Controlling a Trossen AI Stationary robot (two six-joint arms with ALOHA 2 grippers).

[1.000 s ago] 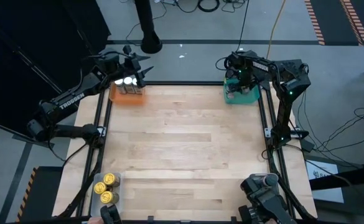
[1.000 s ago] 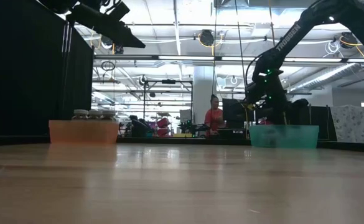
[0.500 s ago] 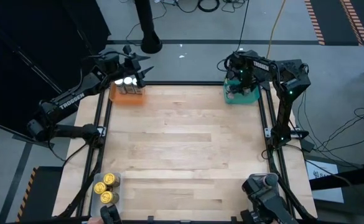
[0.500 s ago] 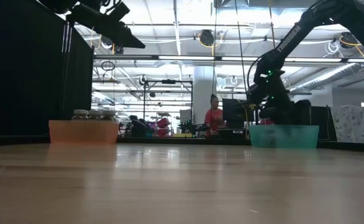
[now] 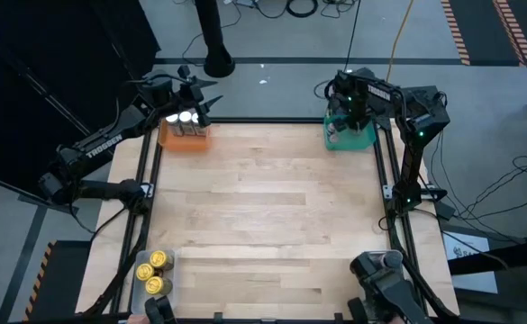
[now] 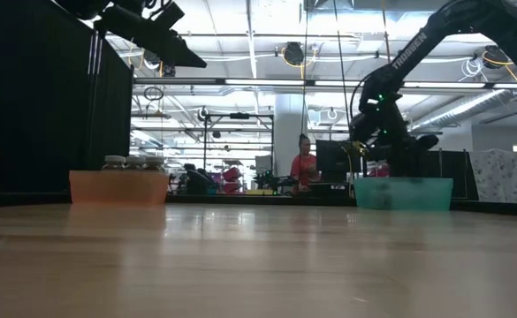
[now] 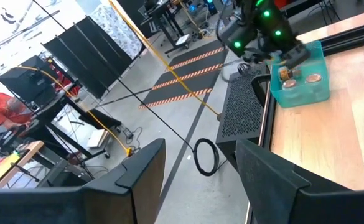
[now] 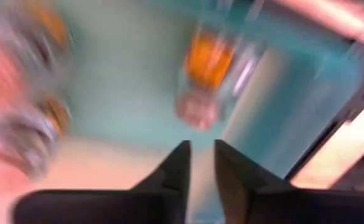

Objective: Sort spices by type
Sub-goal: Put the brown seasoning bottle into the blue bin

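From above, the right gripper (image 5: 346, 106) hangs over the teal tray (image 5: 364, 139) at the far right corner of the table (image 5: 263, 216). At least one small jar (image 5: 334, 135) stands in the tray just beside and below its fingers. The left gripper (image 5: 191, 99) hovers over the orange tray (image 5: 184, 141) at the far left corner, where white-topped jars (image 5: 185, 117) sit right under its fingers. In a clear tray (image 5: 140, 290) at the near left corner, well apart from both grippers, stand three gold-lidded jars (image 5: 155, 272). The rest of the table shows no loose jars.

At table height, grey-lidded jars (image 6: 125, 162) show above the orange tray's rim, and the right arm (image 6: 391, 106) sits just above the teal tray. A person (image 6: 304, 163) stands far off in the room.

Past the left wrist's fingers (image 7: 145, 169), which stand spread with nothing between them, the teal tray lies far across the table with two lidded jars (image 7: 300, 76) inside, under the other arm.

The right wrist picture is smeared. Its fingers (image 8: 177, 168) are nearly pressed together with only a thin gap, and nothing visible is pinched. A jar with an orange band (image 8: 208, 59) lies just beyond the fingertips in the teal tray.

By my reckoning the sorting is nearly or wholly finished. Every jar I can see sits in a tray.
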